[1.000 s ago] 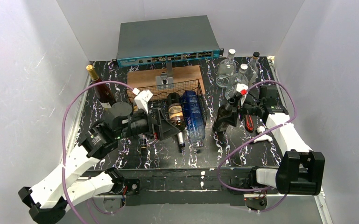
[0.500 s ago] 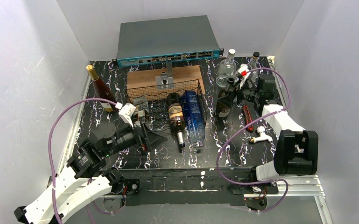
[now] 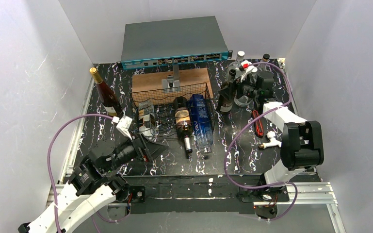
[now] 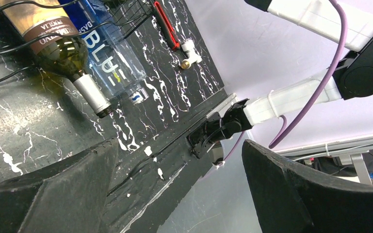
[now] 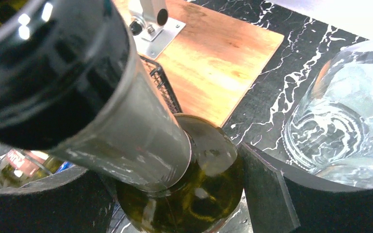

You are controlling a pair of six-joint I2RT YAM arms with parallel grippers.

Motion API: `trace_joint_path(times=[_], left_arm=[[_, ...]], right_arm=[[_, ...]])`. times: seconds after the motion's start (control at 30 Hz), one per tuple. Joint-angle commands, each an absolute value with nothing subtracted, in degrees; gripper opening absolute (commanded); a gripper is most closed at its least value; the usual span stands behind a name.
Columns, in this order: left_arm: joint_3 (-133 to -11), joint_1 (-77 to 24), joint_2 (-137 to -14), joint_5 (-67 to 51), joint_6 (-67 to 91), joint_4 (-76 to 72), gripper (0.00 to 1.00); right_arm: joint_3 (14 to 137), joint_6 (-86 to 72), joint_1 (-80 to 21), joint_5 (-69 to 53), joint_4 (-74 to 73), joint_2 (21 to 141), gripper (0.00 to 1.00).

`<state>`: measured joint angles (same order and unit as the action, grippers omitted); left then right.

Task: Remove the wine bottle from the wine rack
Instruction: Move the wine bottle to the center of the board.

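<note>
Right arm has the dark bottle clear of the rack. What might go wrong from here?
1. The right gripper holds the dark wine bottle high up, near its neck, on smooth glass; it might slip or swing as the arm moves.
2. The clear glass bottles stand close beside it; a careless set-down could knock one over.
3. The wine rack has a corner near the bottle's lower half, which could catch it.

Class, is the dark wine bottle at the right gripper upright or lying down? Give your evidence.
Upright: the dark wine bottle stands neck-up to the right of the wine rack, with the right gripper closed around its shoulder.
</note>
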<state>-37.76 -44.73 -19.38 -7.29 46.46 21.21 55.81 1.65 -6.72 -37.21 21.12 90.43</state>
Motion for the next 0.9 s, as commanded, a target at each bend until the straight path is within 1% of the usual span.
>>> trace_joint_path(times=[0.0, 0.2, 0.23, 0.3, 0.33, 0.4, 0.87], left_arm=[[-36.4, -44.4, -18.9, -5.7, 47.5, 21.3, 0.98], [-36.1, -44.4, -19.7, -6.0, 48.1, 21.1, 0.98], [-36.1, -44.4, -19.8, -6.1, 48.2, 20.9, 0.98], [-35.8, -44.5, -19.8, -6.1, 48.3, 20.8, 0.98], [-35.7, -44.4, -19.8, -6.1, 48.4, 20.7, 0.98], [-35.3, -44.4, -19.8, -6.5, 48.8, 20.2, 1.0], [-34.9, -44.4, -19.9, -8.0, 50.1, 19.8, 0.99]], right_arm=[[61.6, 0.4, -7.9, -32.8, 28.0, 92.0, 0.65], [65.1, 1.1, -9.1, -29.2, 24.1, 94.4, 0.82], [65.4, 1.2, -9.2, -28.8, 23.4, 94.5, 0.86], [66.1, 1.3, -9.3, -27.5, 21.8, 94.3, 0.97], [66.2, 1.7, -9.3, -27.1, 21.1, 94.1, 0.99], [66.5, 2.5, -9.2, -26.7, 19.9, 93.7, 1.0], [65.9, 5.4, -9.0, -26.7, 14.7, 87.2, 1.0]])
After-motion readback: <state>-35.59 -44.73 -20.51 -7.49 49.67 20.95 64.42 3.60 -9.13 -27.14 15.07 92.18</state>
